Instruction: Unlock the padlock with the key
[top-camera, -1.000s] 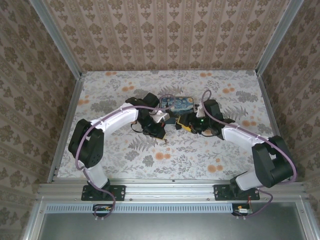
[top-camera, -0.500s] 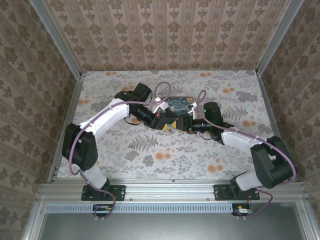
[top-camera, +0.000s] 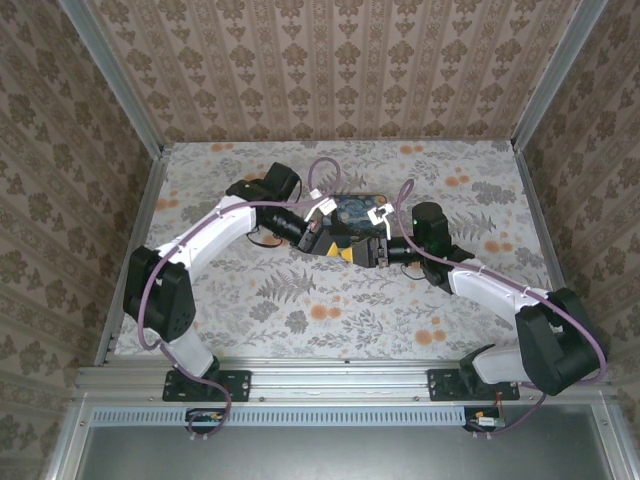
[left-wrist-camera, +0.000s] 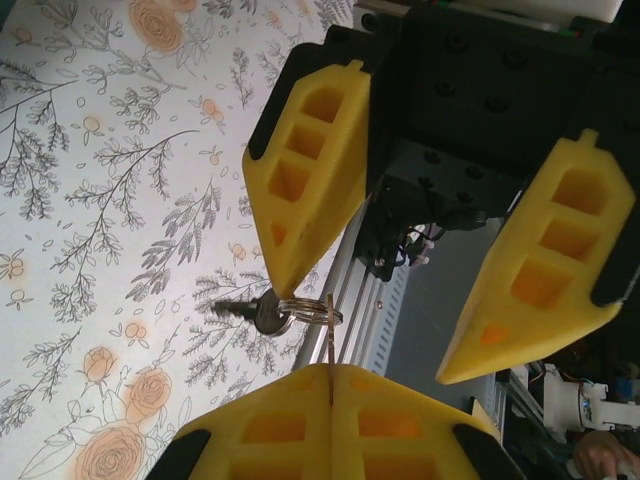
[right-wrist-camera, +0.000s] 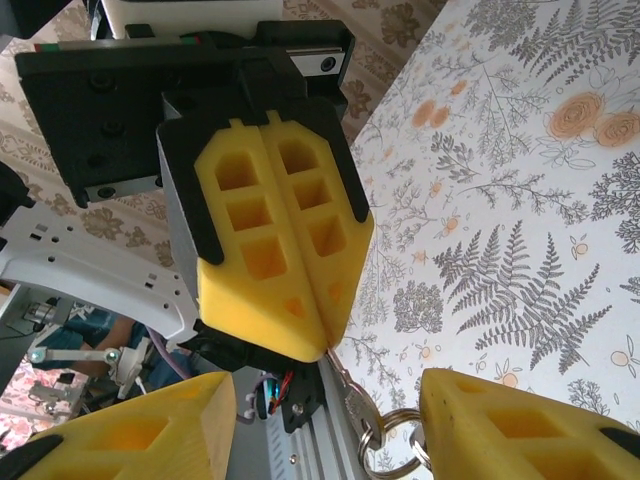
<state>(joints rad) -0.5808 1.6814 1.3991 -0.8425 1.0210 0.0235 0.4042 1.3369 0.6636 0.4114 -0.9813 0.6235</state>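
Key (left-wrist-camera: 262, 313) — small, silver — on a ring (left-wrist-camera: 306, 308) clamped in left gripper (left-wrist-camera: 330, 380).

The key (left-wrist-camera: 266, 313), small and silver on a metal split ring (left-wrist-camera: 305, 308), hangs from the closed left gripper (left-wrist-camera: 330, 375), its blade lying sideways above the table (left-wrist-camera: 100, 200).

Bottom edge cuts off the key ring (right-wrist-camera: 381, 432)

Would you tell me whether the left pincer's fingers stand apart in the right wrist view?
No, the left pincer has its yellow fingers pressed together, with a key ring hanging at their tips.
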